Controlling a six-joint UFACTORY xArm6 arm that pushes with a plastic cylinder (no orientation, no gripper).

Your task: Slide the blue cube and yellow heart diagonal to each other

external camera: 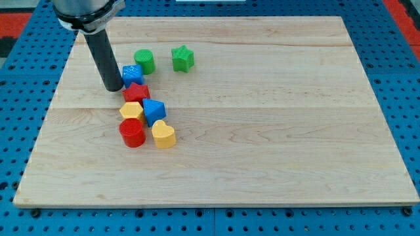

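Note:
The blue cube (132, 73) sits at the upper left of the board, just right of my tip (113, 88), which touches or nearly touches its left side. The yellow heart (163, 134) lies lower, at the bottom right of the cluster of blocks. Between them lie a red star (137, 92), a yellow hexagon-like block (131, 110), a blue triangular block (155, 110) and a red cylinder (132, 132). The rod rises from the tip to the arm at the view's top left.
A green cylinder (144, 61) stands just up and right of the blue cube. A green star (183, 58) lies further right. The wooden board (275, 118) rests on a blue pegboard surface (407, 98).

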